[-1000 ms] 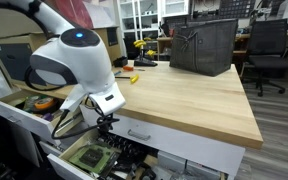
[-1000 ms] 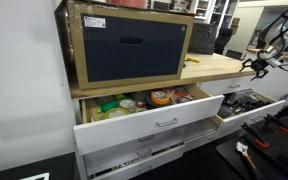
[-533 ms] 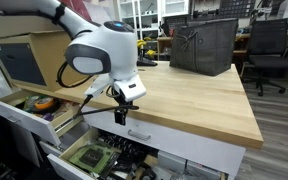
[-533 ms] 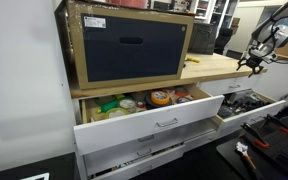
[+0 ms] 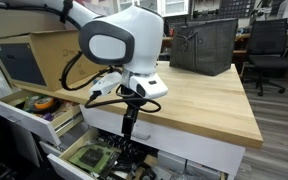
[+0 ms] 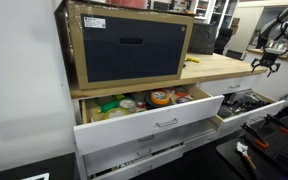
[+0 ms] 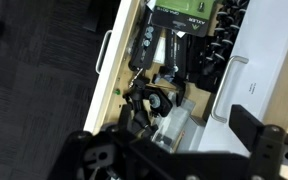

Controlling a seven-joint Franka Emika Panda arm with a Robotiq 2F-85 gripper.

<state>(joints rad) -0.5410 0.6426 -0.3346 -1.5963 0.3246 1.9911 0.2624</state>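
Jaws spread, the black gripper (image 5: 125,138) hangs over the open white tool-cluttered drawer (image 7: 125,45); best lower it straight, clear of the light wooden table (image 5: 199,95).

My claw (image 5: 126,128) is black, under a glossy white arm (image 5: 139,30) with a grey disc. The tabletop (image 5: 209,100) is pale wood with straight grain; the bin (image 5: 204,45) is charcoal. The drawers (image 6: 154,122) are white. One shows a green package (image 5: 88,157), another an orange tape roll (image 6: 161,97). The cardboard box (image 6: 129,45) is tan with a navy front.
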